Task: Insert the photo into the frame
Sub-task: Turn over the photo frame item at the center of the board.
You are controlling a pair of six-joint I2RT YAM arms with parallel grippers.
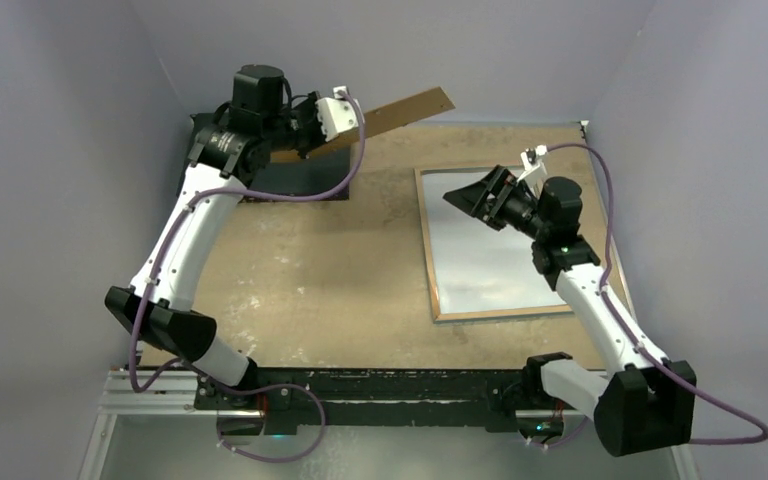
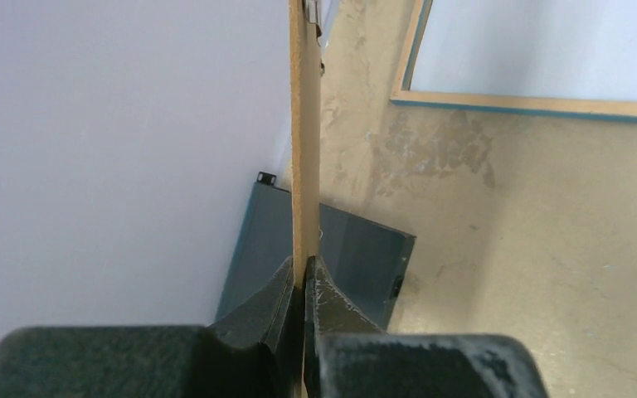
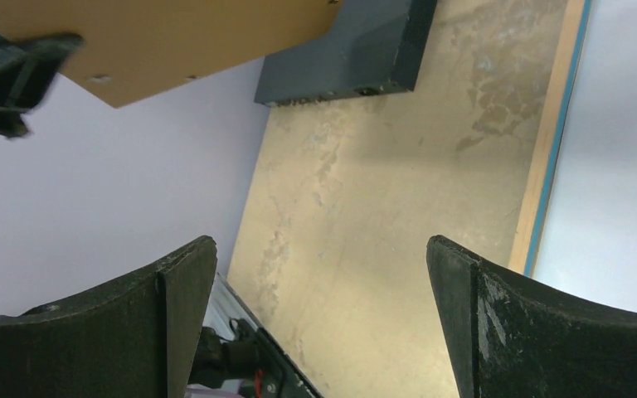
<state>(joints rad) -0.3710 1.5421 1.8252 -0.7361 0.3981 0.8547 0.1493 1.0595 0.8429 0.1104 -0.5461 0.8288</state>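
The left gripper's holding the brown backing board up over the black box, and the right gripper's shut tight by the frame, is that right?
No: the right gripper is open, fingers wide apart, as the right wrist view shows. The rest stands: left gripper holding the brown backing board over the black box, right one by the frame.

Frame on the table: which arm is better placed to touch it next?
Probably right. The right pincer hovers open above the thin rectangular wood-edged frame, while the left pincer is shut on the flat brown fibreboard panel, raised at the far-left corner.
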